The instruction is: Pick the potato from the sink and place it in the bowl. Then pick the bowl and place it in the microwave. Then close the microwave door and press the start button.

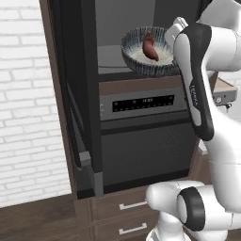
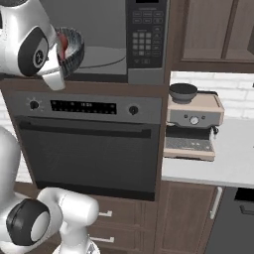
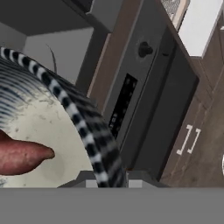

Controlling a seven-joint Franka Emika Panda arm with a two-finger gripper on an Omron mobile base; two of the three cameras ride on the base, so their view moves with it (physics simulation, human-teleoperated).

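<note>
Potato [image 1: 149,47] rides in bowl [image 1: 147,52] at the mouth of the open microwave [image 2: 111,44]

The bowl, potato lying on its speckled inside, hangs at the front edge of the microwave's floor, above the oven [image 2: 89,144]. The gripper [image 3: 107,177] pinches the bowl's striped rim, jaws narrowly parted with the rim wall between them, potato just inside that rim. To finish well, the bowl should probably go deeper in, level, and settle flat before release, so the door [image 1: 77,94], swung out at left, can shut clear of it
</note>
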